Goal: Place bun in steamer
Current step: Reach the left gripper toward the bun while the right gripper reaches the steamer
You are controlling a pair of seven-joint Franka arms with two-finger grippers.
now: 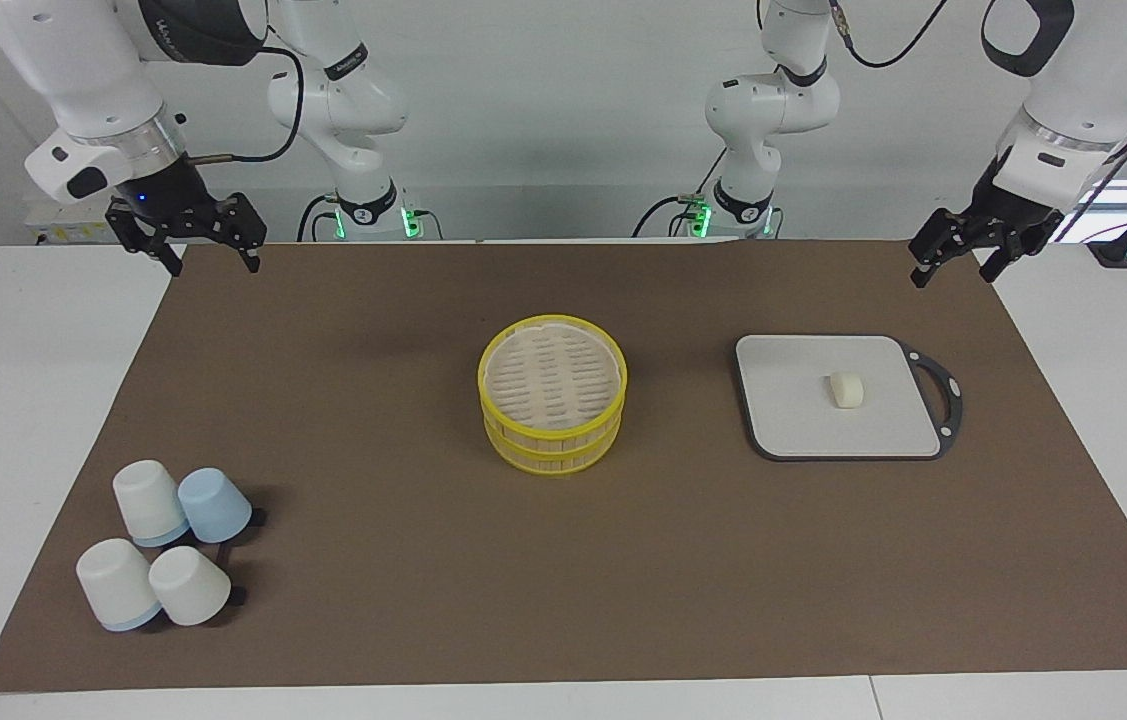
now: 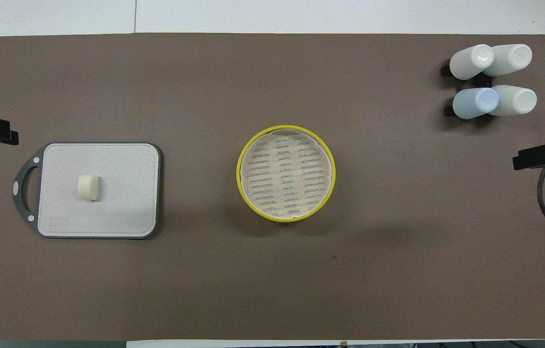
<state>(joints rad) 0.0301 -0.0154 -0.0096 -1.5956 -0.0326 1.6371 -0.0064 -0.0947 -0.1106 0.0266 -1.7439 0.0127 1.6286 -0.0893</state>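
The bun (image 1: 846, 390) is a small cream-white lump lying on the flat grey board (image 1: 793, 425) toward the left arm's end of the table; it also shows in the overhead view (image 2: 88, 187). The steamer (image 1: 552, 330), two stacked yellow-rimmed tiers with a woven lid on top, stands closed at the table's middle, and shows in the overhead view (image 2: 240, 169). My left gripper (image 1: 953, 272) hangs open and empty in the air over the mat's edge at its own end. My right gripper (image 1: 211, 262) hangs open and empty over the mat's edge at its end.
The board (image 2: 122, 203) has a dark handle at its outer end. Several upturned white and pale blue cups (image 1: 168, 545) stand clustered toward the right arm's end, farther from the robots. A brown mat (image 1: 403, 420) covers the table.
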